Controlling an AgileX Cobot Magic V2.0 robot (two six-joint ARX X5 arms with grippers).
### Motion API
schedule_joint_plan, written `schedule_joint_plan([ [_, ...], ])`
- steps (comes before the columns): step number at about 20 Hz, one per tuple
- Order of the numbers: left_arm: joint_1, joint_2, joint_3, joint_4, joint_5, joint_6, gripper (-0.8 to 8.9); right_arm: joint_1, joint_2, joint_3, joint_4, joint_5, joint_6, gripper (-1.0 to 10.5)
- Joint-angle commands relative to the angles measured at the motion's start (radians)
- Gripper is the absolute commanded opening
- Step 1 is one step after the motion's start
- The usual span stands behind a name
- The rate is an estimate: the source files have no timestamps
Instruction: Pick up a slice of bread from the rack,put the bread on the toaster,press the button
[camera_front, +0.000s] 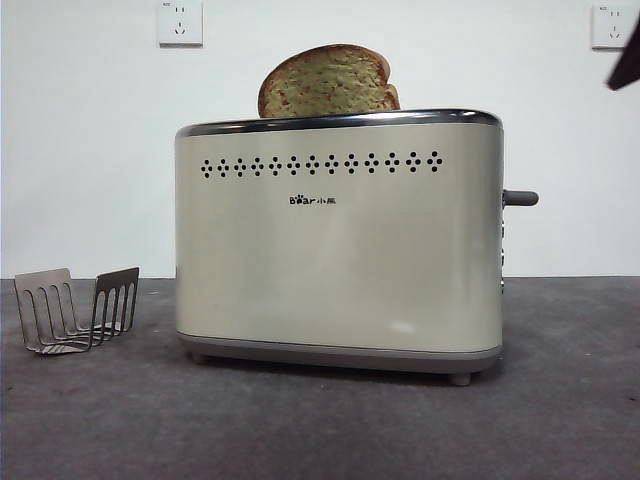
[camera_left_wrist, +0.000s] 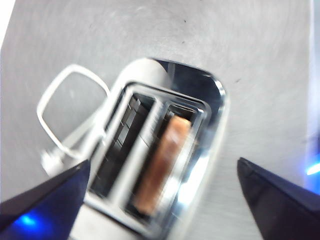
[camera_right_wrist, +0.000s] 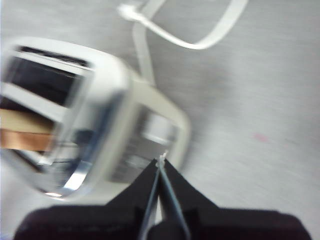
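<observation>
The cream toaster stands mid-table. The slice of bread sits upright in one of its two slots, domed crust poking above the chrome rim. The grey button sticks out of the toaster's right narrow side. The small grey rack stands bare at the left. High above the toaster, my left gripper is open and holds nothing, looking down on the bread. My right gripper is shut and bare, hovering over the toaster's narrow end; it shows as a black tip.
A white power cord loops on the grey table behind the toaster, seen also as the cord in the right wrist view. Two wall sockets sit on the white wall behind.
</observation>
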Motion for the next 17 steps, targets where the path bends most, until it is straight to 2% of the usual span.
schedule_joint_plan([
  [1, -0.002, -0.040, -0.006, -0.056, 0.004, -0.182, 2.74, 0.000, 0.051, 0.002, 0.045, -0.085, 0.037, -0.1],
  [2, -0.002, -0.061, -0.006, -0.061, 0.004, -0.211, 1.25, 0.000, 0.086, 0.002, 0.068, -0.128, 0.046, -0.1],
  [3, -0.002, -0.083, -0.006, -0.061, 0.004, -0.246, 0.38, 0.000, 0.117, 0.002, 0.086, -0.164, 0.060, -0.1],
  [4, -0.001, -0.103, -0.006, -0.061, 0.004, -0.275, -0.09, 0.000, 0.157, 0.002, 0.106, -0.214, 0.064, -0.1],
  [6, -0.001, -0.135, -0.006, -0.061, 0.004, -0.356, -0.05, 0.000, 0.229, 0.002, 0.142, -0.265, 0.084, -0.1],
  [10, -0.001, -0.187, -0.006, -0.061, 0.004, -0.489, -0.05, 0.001, 0.338, 0.002, 0.154, -0.264, 0.074, -0.1],
  [17, -0.001, -0.274, -0.006, -0.062, 0.004, -0.573, -0.05, 0.010, 0.424, 0.002, 0.152, -0.264, 0.042, -0.1],
])
